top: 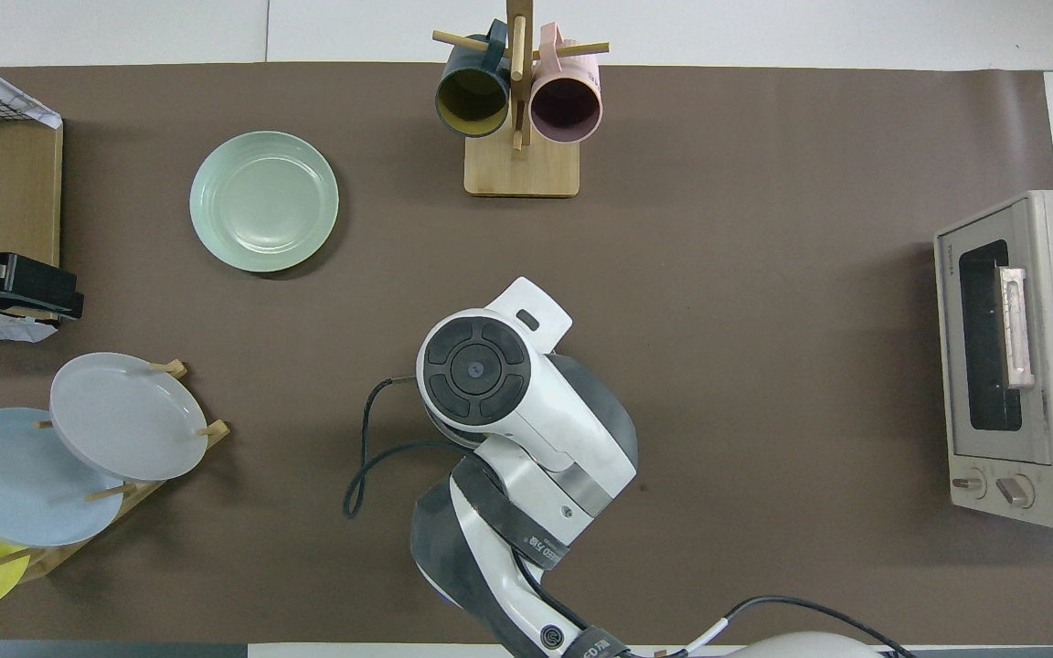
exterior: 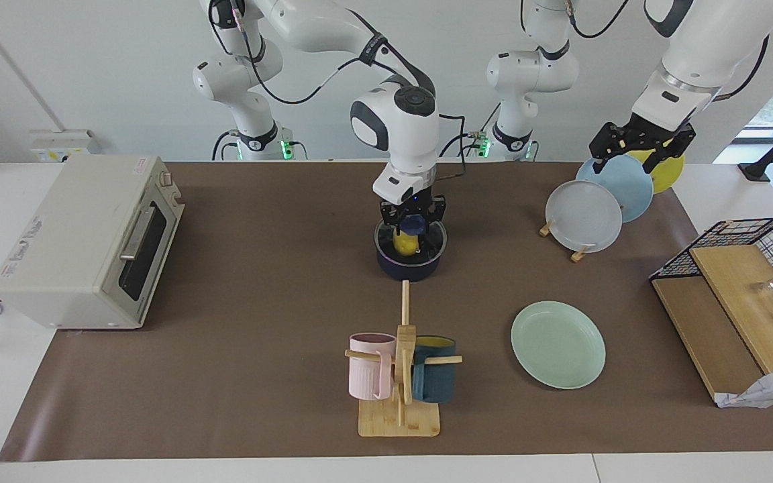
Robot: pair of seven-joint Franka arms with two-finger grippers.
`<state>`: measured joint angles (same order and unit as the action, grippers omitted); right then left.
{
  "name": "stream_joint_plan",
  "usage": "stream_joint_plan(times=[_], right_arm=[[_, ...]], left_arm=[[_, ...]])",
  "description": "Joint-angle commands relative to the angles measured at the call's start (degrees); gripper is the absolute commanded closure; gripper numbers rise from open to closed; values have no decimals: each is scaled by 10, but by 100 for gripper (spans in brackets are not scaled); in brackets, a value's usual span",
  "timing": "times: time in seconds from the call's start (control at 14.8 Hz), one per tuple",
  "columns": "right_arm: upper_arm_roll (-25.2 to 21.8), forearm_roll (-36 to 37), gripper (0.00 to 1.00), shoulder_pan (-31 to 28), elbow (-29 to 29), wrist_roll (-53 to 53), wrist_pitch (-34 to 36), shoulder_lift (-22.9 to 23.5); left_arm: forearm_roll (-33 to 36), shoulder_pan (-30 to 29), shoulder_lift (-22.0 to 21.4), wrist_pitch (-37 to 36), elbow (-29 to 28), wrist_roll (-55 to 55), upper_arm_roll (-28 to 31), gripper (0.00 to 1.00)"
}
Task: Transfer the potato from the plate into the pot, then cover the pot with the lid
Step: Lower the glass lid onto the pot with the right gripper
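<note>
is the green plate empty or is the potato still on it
Empty: the round pale mint-green plate is bare; the small glossy yellow potato sits inside the dark navy pot.

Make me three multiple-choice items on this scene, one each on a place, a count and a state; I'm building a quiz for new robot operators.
1. Where is the potato?
A. On the mint-green plate
B. In the pot, under the glass lid
C. On the toaster oven

2. How many mugs hang on the wooden mug tree?
A. One
B. Two
C. Four

3. What is the right gripper doing?
A. It is shut on the lid's blue knob
B. It hangs open over the plate rack
C. It grips the pot's handle

Answers:
1 B, the yellow potato shows through the lid inside the pot, and the mint-green plate is bare.
2 B, a pink mug and a dark blue mug hang there.
3 A, its fingers close round the knob, while the left gripper waits open over the plate rack.
</note>
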<state>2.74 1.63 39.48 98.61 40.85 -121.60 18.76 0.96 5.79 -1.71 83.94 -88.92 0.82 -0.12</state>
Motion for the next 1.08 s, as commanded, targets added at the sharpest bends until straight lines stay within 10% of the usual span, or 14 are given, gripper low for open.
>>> stream_joint_plan(times=[0.0,0.07,0.13,0.27,0.67,1.01], right_arm=[[1,14,100,1,7,11,-14,1],[1,14,94,1,10,10,-19,1],[1,14,49,1,12,9,-23,1],[1,14,0,-1,13,7,-26,1],[-1,14,0,-11,-19,5,7,0],[-4,14,0,-85,-99,-85,188,-35]], left_arm=[[6,12,5,-1,10,21,12,0],[6,12,4,-2,9,21,12,0],[6,12,4,-2,9,22,11,0],[5,12,3,-1,9,21,12,0],[-20,7,4,18,7,22,13,0],[-20,5,0,21,1,20,12,0]])
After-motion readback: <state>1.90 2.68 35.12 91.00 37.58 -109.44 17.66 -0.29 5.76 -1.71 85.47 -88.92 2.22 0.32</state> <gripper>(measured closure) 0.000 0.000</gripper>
